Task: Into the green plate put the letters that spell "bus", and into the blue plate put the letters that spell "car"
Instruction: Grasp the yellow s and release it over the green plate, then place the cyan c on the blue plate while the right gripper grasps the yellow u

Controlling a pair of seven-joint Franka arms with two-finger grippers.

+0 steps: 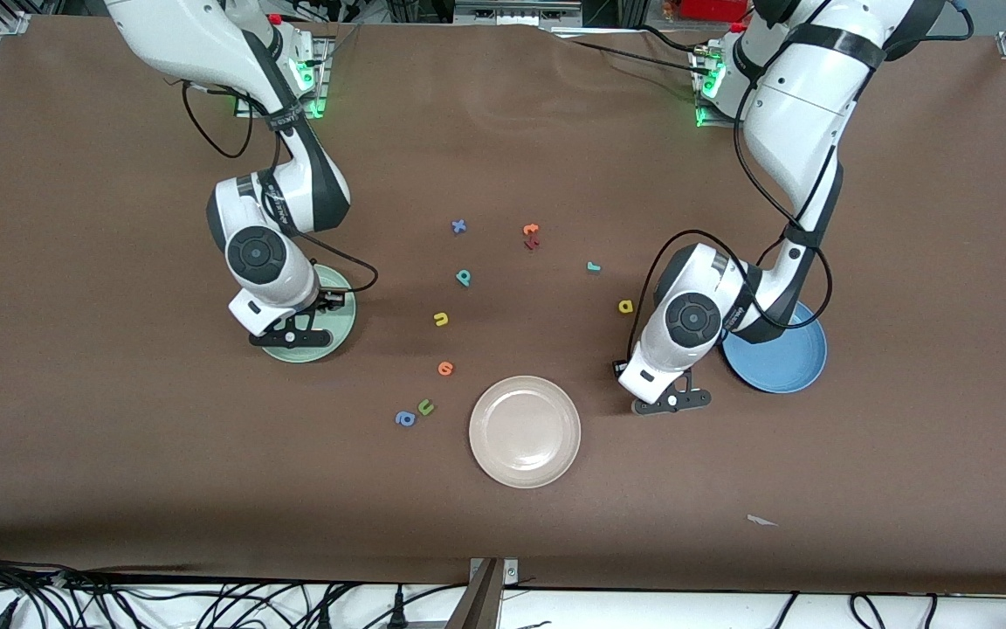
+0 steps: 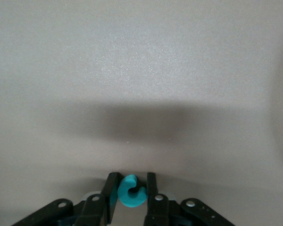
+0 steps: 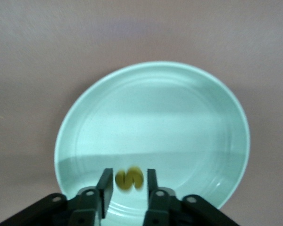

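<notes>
My right gripper [image 1: 293, 335] is over the green plate [image 1: 333, 336]. Its fingers stand open, with a gap on each side of the yellow s [image 3: 129, 179], which is blurred just above the green plate [image 3: 151, 117]. My left gripper [image 1: 671, 398] is low over the bare table beside the blue plate [image 1: 778, 358]. The left gripper [image 2: 132, 181] is shut on the teal c [image 2: 128, 197]. On the table lie the teal b [image 1: 464, 277], the yellow u [image 1: 441, 319], the teal r [image 1: 593, 266] and the yellow a [image 1: 625, 306].
A beige-white plate [image 1: 525, 431] sits nearer the front camera, between the two arms. Other loose letters: a blue x [image 1: 458, 227], orange letters [image 1: 531, 231], another orange one [image 1: 445, 368], a green u [image 1: 425, 407] and a blue a [image 1: 404, 419].
</notes>
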